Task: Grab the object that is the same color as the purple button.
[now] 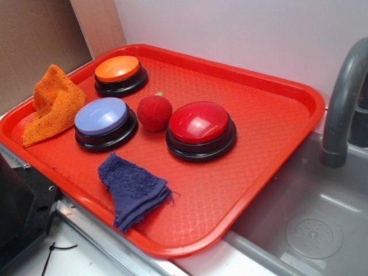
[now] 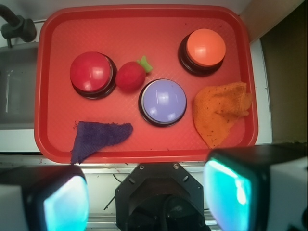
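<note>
Red plastic with a fine embossed diamond texture forms the tray (image 1: 276, 115), which carries everything. Its near edge holds the navy-purple terry rag (image 1: 135, 190), a fuzzy, folded, roughly triangular scrap with frayed threads, lying flat and untouched just in front of the purple button (image 1: 103, 122), a glossy lavender dome on a black base. Right of that button sits a plush red strawberry (image 1: 154, 112), then the larger red-topped button (image 1: 200, 129). Farther back is the orange-topped button (image 1: 119, 73), and at the left rim a crumpled orange knitted cloth (image 1: 53, 103). In the wrist view the gripper (image 2: 147, 199) hangs off the tray, jaws spread wide and empty. A grey sink (image 1: 322, 230) and faucet (image 1: 342, 109) lie right.
</note>
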Robot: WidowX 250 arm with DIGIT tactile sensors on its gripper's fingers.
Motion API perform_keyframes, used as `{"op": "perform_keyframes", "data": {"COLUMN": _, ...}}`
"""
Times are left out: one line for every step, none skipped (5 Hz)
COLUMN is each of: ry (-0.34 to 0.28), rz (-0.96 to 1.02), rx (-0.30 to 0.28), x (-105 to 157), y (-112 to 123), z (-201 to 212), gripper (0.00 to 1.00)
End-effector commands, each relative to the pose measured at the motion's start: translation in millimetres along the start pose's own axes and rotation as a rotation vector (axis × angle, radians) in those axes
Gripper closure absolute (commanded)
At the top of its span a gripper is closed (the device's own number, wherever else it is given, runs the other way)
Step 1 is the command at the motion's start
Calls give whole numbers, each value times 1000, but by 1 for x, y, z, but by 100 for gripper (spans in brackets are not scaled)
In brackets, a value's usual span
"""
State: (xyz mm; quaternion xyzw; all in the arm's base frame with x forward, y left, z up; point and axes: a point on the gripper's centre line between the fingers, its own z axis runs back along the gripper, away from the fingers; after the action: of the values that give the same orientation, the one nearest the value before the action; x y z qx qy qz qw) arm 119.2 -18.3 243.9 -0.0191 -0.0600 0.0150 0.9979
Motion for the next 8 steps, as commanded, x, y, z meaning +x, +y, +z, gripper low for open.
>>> {"op": "perform_keyframes", "data": {"ry": 0, "rz": 0, "rx": 0, "x": 0, "y": 0, "z": 0, "gripper": 0}}
{"op": "perform_keyframes", "data": {"ry": 13, "rz": -6, "rx": -1, "x": -1, "y": -11, "z": -21, "gripper": 0}}
{"op": "perform_keyframes", "data": {"ry": -26, "rz": 7, "rx": 22, "x": -7, "y": -29, "z": -49, "gripper": 0}}
{"op": "perform_keyframes", "data": {"ry": -82, "rz": 112, "rx": 43, "x": -12, "y": -42, "z": -77, "gripper": 0}}
{"op": "perform_keyframes", "data": {"ry": -80, "rz": 168, "rx": 39, "x": -10, "y": -49, "z": -107, "gripper": 0}}
{"op": "perform_keyframes", "data": {"ry": -75, "rz": 246, "rx": 68, "x": -8, "y": -57, "z": -141, "gripper": 0}}
{"op": "perform_keyframes", "data": {"ry": -55, "rz": 274, "rx": 40, "x": -6, "y": -63, "z": -171, "gripper": 0}}
{"op": "perform_keyframes", "data": {"ry": -35, "rz": 303, "rx": -36, "x": -5, "y": -67, "z": -193, "gripper": 0}}
